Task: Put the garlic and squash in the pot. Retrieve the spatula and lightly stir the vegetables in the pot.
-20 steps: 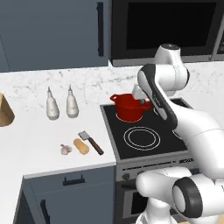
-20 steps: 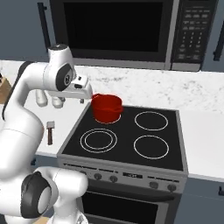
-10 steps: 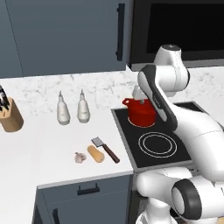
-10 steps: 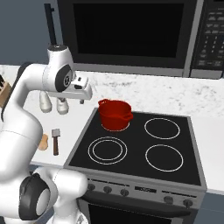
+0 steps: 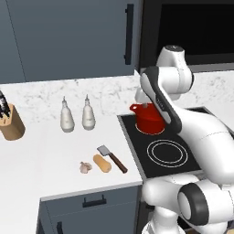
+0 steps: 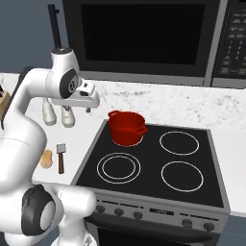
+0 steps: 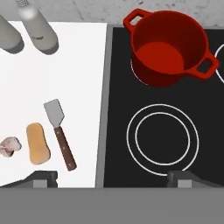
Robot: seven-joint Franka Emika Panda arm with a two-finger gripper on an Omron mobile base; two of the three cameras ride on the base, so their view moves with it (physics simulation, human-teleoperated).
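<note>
A deep red pot (image 5: 148, 118) (image 6: 127, 127) (image 7: 168, 48) stands on the stove's back left burner, with nothing in it. On the white counter left of the stove lie the pale garlic (image 5: 85, 167) (image 7: 9, 146), the tan squash (image 5: 102, 163) (image 6: 46, 158) (image 7: 37, 143) and the spatula (image 5: 112, 158) (image 6: 61, 157) (image 7: 60, 132), side by side near the front edge. My gripper (image 6: 89, 106) (image 7: 113, 178) hangs high over the seam between stove and counter, left of the pot. It is open and its fingertips (image 7: 43, 177) stand wide apart with nothing between them.
Two pale bottles (image 5: 67, 116) (image 5: 88, 114) (image 7: 39, 28) stand at the back of the counter. A wooden knife block (image 5: 11, 121) sits far left. The black stovetop (image 6: 158, 163) has several burner rings. A microwave (image 6: 144, 36) and dark cabinets hang above.
The whole scene has slid to the right in both base views, so the camera has moved left. The knife block came further into view. The arm's pose and the open gripper look unchanged.
</note>
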